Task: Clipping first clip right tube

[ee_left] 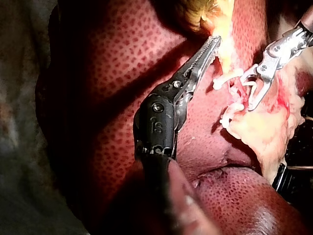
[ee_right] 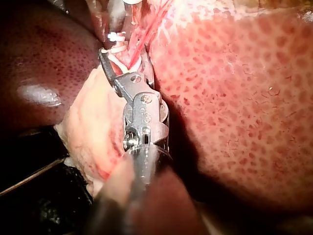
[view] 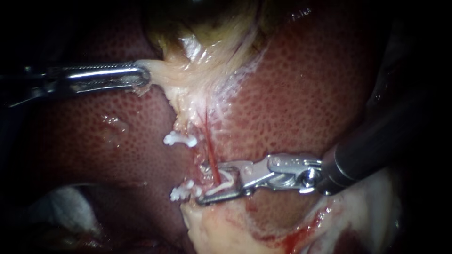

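Two instruments show in the endoscope view: the left instrument (view: 142, 77) enters from nine o'clock and the right instrument (view: 201, 184) from four o'clock. There are three white clips: an upper clip (view: 180, 139) just below centre, a lower clip (view: 182, 191) toward seven o'clock, and a loaded clip (view: 225, 182) sitting between the right instrument's jaws at six o'clock. Two thin red tubes (view: 211, 153) can be counted. There is one liver (view: 301, 94) and one gallbladder (view: 200, 44), at twelve o'clock.
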`<state>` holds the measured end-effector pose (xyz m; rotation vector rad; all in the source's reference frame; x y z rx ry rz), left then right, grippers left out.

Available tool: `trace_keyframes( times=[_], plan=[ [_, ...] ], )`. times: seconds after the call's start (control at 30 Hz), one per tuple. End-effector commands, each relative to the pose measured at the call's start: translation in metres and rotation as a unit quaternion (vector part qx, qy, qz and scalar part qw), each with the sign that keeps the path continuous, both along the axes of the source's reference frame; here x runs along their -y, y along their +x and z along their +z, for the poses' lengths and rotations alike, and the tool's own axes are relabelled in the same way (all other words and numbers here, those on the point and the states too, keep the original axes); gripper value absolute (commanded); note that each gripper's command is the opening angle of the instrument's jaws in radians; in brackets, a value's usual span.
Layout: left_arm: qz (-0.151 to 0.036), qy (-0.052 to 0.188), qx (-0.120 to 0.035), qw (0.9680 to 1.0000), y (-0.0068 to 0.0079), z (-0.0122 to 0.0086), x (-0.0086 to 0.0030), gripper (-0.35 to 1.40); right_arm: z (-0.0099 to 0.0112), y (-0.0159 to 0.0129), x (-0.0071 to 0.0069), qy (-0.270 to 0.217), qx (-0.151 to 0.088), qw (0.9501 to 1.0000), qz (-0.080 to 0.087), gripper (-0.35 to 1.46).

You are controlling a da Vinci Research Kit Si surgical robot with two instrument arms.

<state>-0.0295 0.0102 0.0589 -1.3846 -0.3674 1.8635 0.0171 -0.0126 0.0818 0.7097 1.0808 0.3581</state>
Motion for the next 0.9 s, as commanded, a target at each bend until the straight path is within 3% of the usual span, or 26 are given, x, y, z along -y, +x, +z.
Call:
trace_keyframes(
  times=[0.03, 0.2, 0.43, 0.9],
  plan=[
    [0.0, 0.0, 0.0, 1.0, 0.0, 0.0, 0.0, -0.35, -0.0001, -0.0001, 0.0, 0.004, 0.001, 1.0, 0.0, 0.41],
    [0.0, 0.0, 0.0, 1.0, 0.0, 0.0001, 0.0001, -0.35, -0.0003, -0.0006, -0.0003, 0.02, -0.001, 0.9998, -0.004, 0.21],
    [0.0, -0.001, 0.0, 1.0, -0.0001, 0.0001, 0.0001, -0.35, 0.0, -0.0012, -0.0007, 0.05, 0.017, 0.9986, 0.002, -0.35],
    [0.0, -0.001, -0.001, 1.0, -0.0001, 0.0002, 0.0002, -0.35, 0.0003, -0.0015, -0.0008, 0.064, 0.024, 0.9977, -0.003, -0.35]
  ],
)
